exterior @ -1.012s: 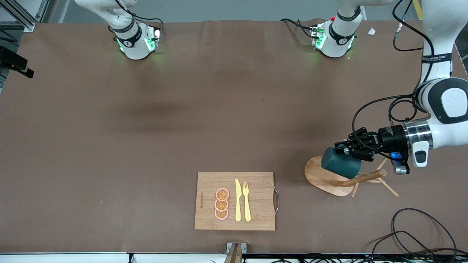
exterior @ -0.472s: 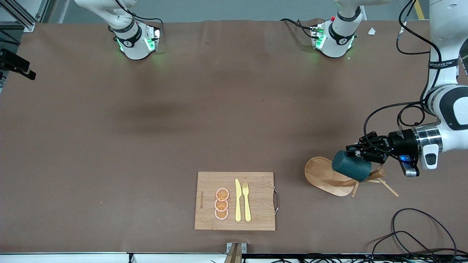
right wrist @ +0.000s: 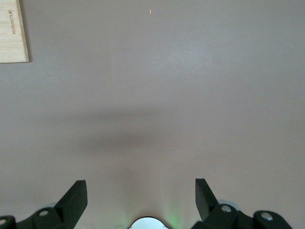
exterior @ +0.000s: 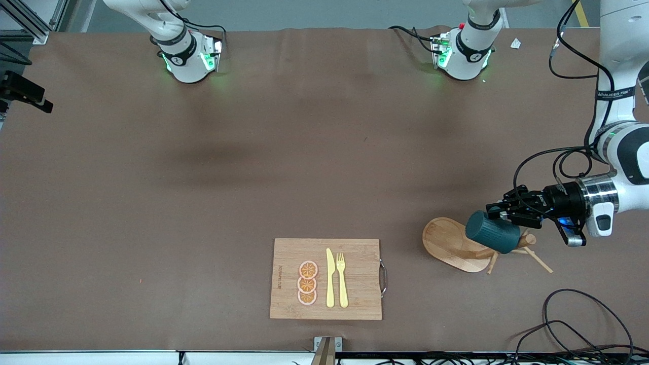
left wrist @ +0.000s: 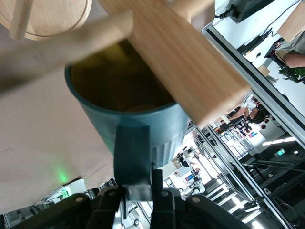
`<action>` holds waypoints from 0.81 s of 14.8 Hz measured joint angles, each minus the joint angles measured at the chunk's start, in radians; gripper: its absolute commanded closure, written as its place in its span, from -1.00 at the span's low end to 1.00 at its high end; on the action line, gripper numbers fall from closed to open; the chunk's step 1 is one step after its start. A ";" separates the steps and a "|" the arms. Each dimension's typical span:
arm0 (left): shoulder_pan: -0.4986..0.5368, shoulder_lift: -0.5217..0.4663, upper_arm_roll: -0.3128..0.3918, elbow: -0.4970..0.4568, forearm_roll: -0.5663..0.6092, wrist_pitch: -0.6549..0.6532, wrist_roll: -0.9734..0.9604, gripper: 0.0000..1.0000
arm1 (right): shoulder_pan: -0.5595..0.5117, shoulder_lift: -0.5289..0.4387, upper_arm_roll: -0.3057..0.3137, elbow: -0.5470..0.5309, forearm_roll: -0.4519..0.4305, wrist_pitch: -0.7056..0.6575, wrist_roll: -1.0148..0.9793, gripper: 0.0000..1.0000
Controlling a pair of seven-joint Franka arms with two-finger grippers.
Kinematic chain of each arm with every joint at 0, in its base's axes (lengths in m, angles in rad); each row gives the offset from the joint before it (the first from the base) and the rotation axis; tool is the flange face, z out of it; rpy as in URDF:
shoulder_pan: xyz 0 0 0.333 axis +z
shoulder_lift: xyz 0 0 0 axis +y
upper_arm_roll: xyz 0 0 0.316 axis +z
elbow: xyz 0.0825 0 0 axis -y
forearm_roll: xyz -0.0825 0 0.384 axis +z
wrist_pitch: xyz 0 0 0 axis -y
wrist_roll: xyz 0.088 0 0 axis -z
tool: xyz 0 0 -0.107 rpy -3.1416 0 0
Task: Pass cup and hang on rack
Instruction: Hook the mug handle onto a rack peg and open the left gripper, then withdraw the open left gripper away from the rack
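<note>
The dark teal cup [exterior: 493,232] is held tilted on its side in the air, against the top of the wooden rack [exterior: 446,243]. My left gripper [exterior: 499,213] is shut on the cup's handle. In the left wrist view my left gripper [left wrist: 143,176] pinches the handle, the cup [left wrist: 138,129] shows its yellowish inside, and the rack's post [left wrist: 181,62] and a peg [left wrist: 71,47] cross the cup's mouth. My right gripper [right wrist: 140,191] is open and empty over bare table; it shows at the left edge of the front view.
A wooden cutting board [exterior: 289,253] with orange slices, a yellow knife and a fork lies near the front edge; its corner [right wrist: 12,33] shows in the right wrist view. Loose black cables [exterior: 573,319] lie near the rack toward the front camera.
My left gripper has carried the cup toward the left arm's end of the table, from over the rack's base to the post and pegs. The right arm has not moved.
</note>
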 measured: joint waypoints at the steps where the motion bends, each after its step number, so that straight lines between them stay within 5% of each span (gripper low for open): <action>1: 0.001 0.005 0.000 0.000 -0.004 -0.001 0.004 0.49 | 0.000 0.000 0.000 0.000 0.000 0.000 0.000 -1.00; 6: 0.002 0.014 0.000 0.001 -0.014 -0.002 0.008 -0.07 | 0.000 0.000 0.002 0.000 0.000 0.001 0.000 -1.00; 10: 0.007 0.014 0.000 0.015 -0.015 -0.002 0.009 -1.00 | 0.000 0.000 0.002 0.000 0.000 0.001 0.000 -1.00; 12: 0.011 0.010 0.001 0.044 -0.015 -0.002 0.007 -1.00 | 0.000 0.000 0.002 0.000 0.000 0.001 0.000 -1.00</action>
